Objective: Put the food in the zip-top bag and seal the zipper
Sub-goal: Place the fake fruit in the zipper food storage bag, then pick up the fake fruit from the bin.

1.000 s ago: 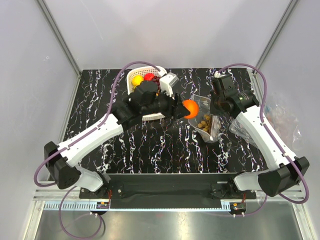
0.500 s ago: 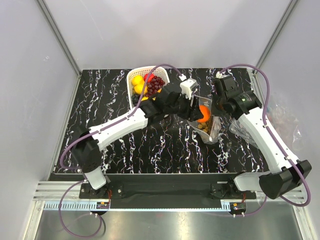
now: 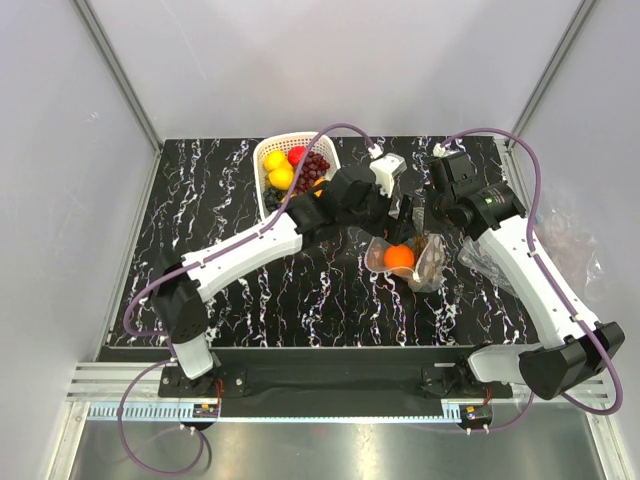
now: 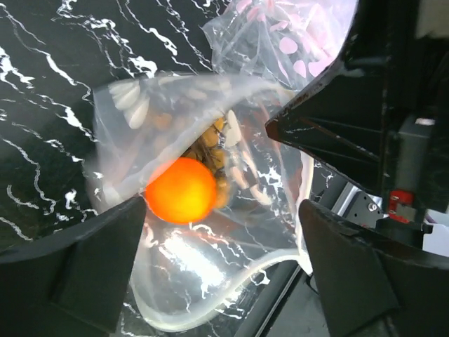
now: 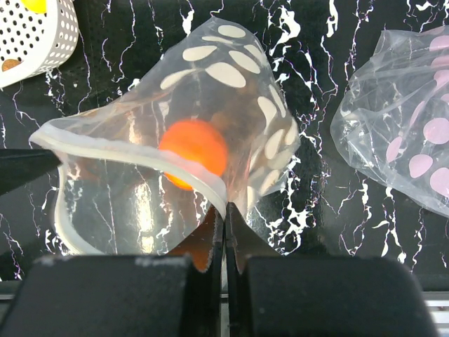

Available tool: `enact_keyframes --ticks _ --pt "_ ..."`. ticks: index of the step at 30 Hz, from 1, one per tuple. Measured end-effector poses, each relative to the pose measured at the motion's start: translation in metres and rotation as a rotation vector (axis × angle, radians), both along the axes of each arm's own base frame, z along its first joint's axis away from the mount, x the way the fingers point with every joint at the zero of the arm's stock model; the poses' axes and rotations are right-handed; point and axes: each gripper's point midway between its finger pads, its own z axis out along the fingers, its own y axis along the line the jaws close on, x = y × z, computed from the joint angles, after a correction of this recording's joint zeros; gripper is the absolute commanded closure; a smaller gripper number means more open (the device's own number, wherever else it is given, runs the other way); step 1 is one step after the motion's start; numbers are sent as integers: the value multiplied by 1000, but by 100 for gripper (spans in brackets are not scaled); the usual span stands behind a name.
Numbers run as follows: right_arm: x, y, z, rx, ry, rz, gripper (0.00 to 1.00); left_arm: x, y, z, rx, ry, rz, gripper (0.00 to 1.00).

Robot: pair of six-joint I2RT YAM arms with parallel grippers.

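A clear zip-top bag (image 3: 425,268) with pale ovals lies right of the table's middle, its mouth held up. My right gripper (image 5: 226,209) is shut on the bag's white zipper rim (image 5: 133,153). An orange (image 4: 181,190) lies loose inside the bag beside tan grapes (image 4: 208,146). My left gripper (image 4: 221,281) hangs open just above the bag's mouth with nothing between its fingers (image 4: 70,270). In the top view the orange (image 3: 399,257) sits below the left gripper (image 3: 398,222). Yellow lemons (image 3: 277,168), a red strawberry (image 3: 297,153) and dark purple grapes (image 3: 315,165) rest in the basket.
The white lattice basket (image 3: 262,195) stands at the back left of the bag, under my left forearm. A second clear bag with pink dots (image 5: 410,137) lies crumpled at the right edge (image 3: 560,235). Grey walls close in the black marbled table (image 3: 250,290).
My left gripper carried the orange from beside the basket over to the bag's mouth, then opened. The orange now lies inside the bag. The right gripper has kept its hold on the rim.
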Motion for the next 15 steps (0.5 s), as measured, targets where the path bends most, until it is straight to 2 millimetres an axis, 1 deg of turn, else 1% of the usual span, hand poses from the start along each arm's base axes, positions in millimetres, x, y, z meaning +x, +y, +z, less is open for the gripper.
enact_keyframes --ticks 4,7,10,13,15 --pt "0 0 0 0 0 0 100 4 6 7 10 -18 26 1" --pt "0 0 0 0 0 -1 100 7 22 13 16 -20 56 1" --pt "0 0 0 0 0 -1 100 21 53 26 8 -29 119 1" --pt "-1 0 0 0 -1 -1 100 50 92 42 -9 -51 221 1" --pt "-1 0 0 0 -1 -1 100 68 115 44 -3 -52 288 1"
